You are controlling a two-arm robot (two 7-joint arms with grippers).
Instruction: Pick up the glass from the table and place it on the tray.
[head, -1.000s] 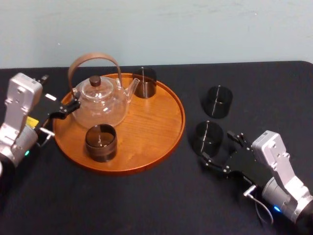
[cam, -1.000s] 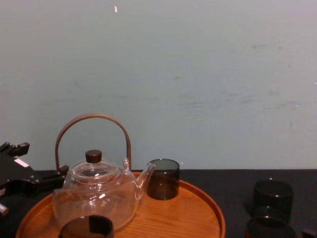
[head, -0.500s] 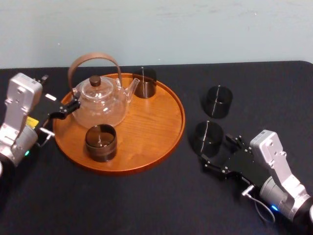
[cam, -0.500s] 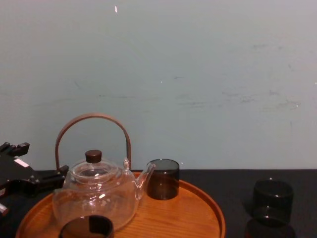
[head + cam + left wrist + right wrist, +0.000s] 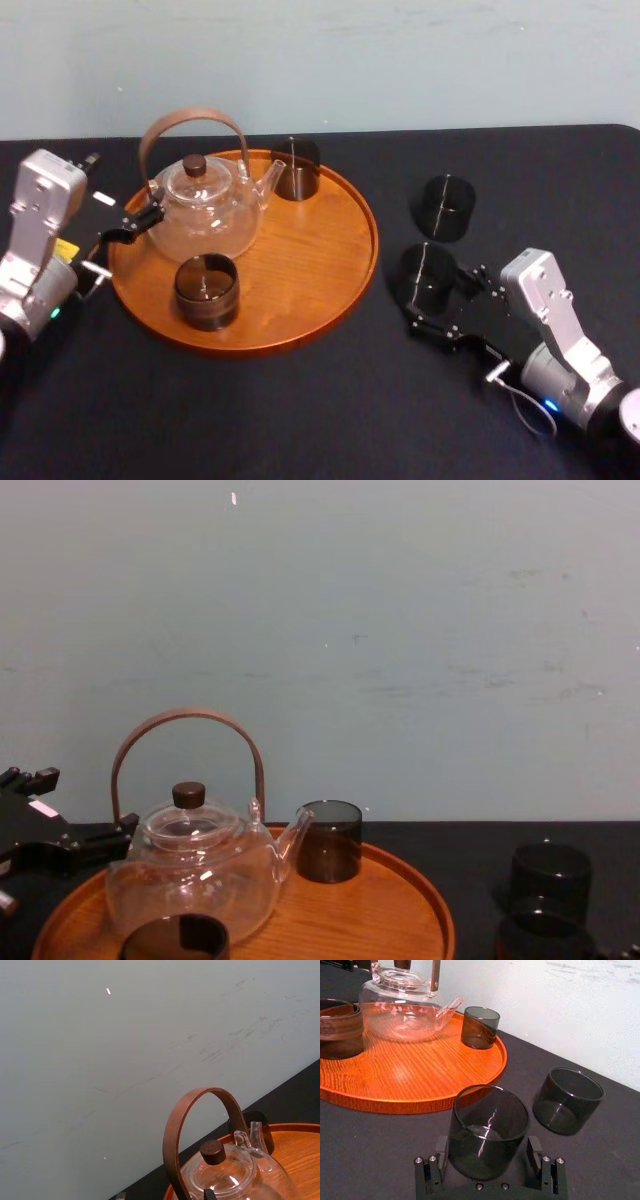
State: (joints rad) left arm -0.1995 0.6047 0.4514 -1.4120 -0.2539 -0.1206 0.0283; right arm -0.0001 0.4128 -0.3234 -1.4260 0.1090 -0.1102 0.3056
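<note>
Glass [image 5: 428,272] is my worry. My left gripper [image 5: 130,225] sits parked by the teapot [image 5: 205,205] on the tray [image 5: 300,250]; right of the tray, that glass stands on the table [image 5: 300,420] between my right gripper's [image 5: 440,298] open jaws. Closing off-centre could tip it or nudge the neighbouring glass [image 5: 444,207].

glass teapot [image 5: 190,880] on orange tray [image 5: 350,912], black table [image 5: 455,842]

A pale blue-green wall [image 5: 400,630], faintly scuffed and streaked, stands evenly lit behind.
</note>
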